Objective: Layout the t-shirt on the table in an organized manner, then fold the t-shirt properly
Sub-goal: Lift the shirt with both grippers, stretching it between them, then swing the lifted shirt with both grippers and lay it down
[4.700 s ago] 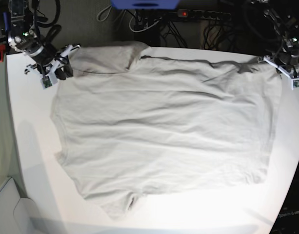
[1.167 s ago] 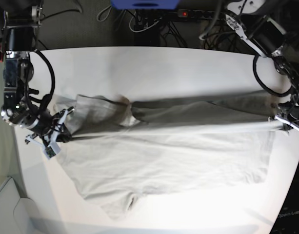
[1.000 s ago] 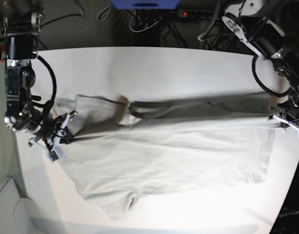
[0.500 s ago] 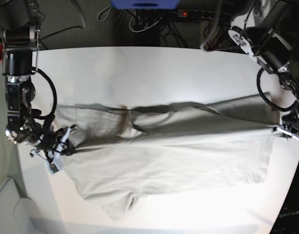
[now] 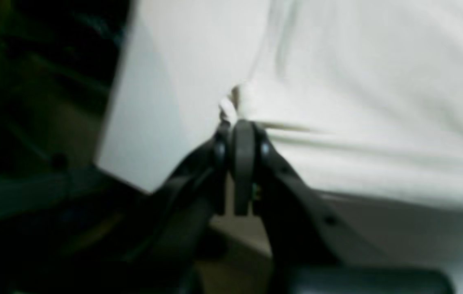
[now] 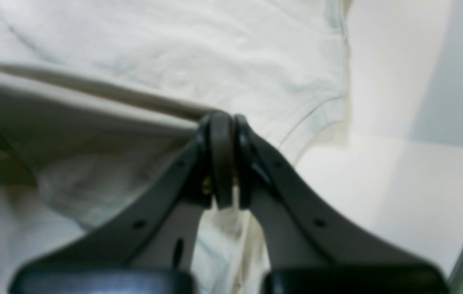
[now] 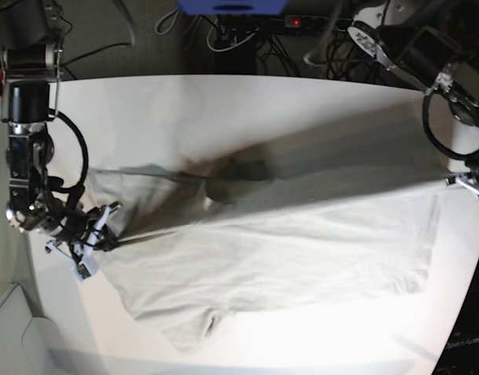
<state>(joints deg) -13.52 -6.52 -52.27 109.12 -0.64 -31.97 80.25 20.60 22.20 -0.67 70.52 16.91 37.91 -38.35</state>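
Base view: plain light grey-beige soft cloth t-shirt [image 7: 278, 250] spread across the large smooth matte white tabletop [image 7: 223, 101], near portion flat, far edge raised off the surface as a stretched, motion-blurred band casting a dark shadow on the table. Right gripper [image 7: 98, 234] at that view's left edge, low over the table, jaws pressed together on one end of the raised cloth edge. Left gripper [image 7: 467, 181] at that view's right edge, close to the table's border, clamped on the opposite end. Dark cables and a power strip [image 7: 325, 23] beyond the far table edge. Left wrist view: dark fingers [image 5: 242, 143] closed tight on a small bunched corner of the t-shirt [image 5: 378, 102], cloth pulled taut from the tips, bare table [image 5: 166, 94] just beside and a dark floor past its edge. Right wrist view: jaws together on a folded ridge of the t-shirt [image 6: 133, 53], a hemmed edge curving just beside the fingertips [image 6: 221, 147], white table [image 6: 399, 163] showing on the right.
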